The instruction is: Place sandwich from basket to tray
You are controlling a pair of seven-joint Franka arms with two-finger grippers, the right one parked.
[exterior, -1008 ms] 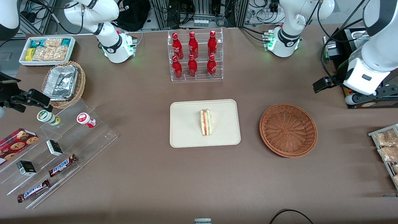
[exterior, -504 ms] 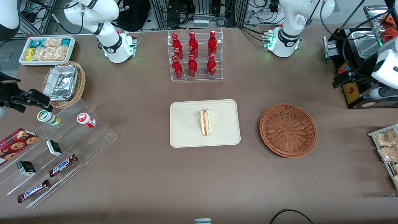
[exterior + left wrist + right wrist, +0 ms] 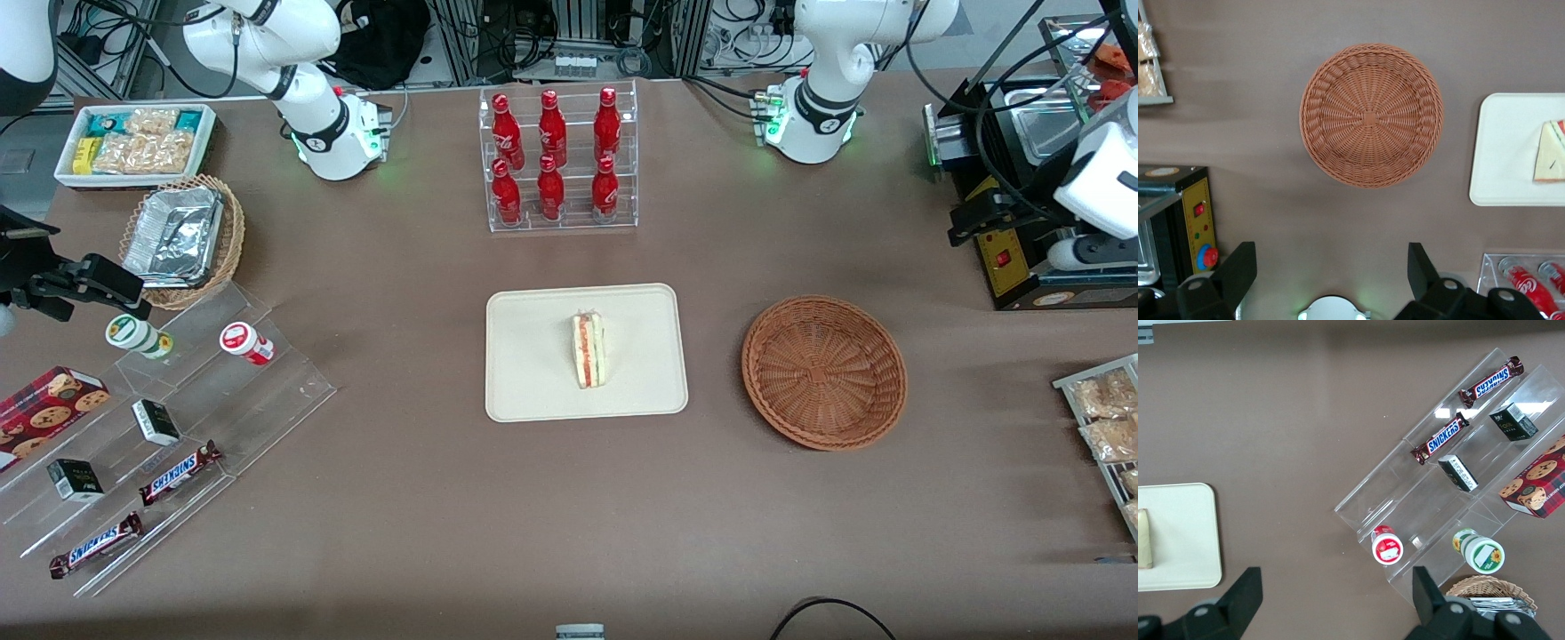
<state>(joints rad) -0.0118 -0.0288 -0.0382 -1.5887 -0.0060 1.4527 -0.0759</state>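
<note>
The sandwich (image 3: 589, 350) lies on the tray (image 3: 533, 391); basket (image 3: 824, 371) at its 3 o'clock is empty; my hand (image 3: 1331, 268) is spread, high above.

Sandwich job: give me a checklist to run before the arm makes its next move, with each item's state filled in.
1. Sandwich lies on the tray: ok.
2. Sandwich sits inside the rim, none overhanging: ok.
3. Basket holds nothing: ok.
4. Gripper is open and carries nothing: ok.
5. Gripper is raised at the working arm's end of the table, clear of basket and tray: ok.
6. Sandwich wrapper undamaged: cannot tell.
</note>
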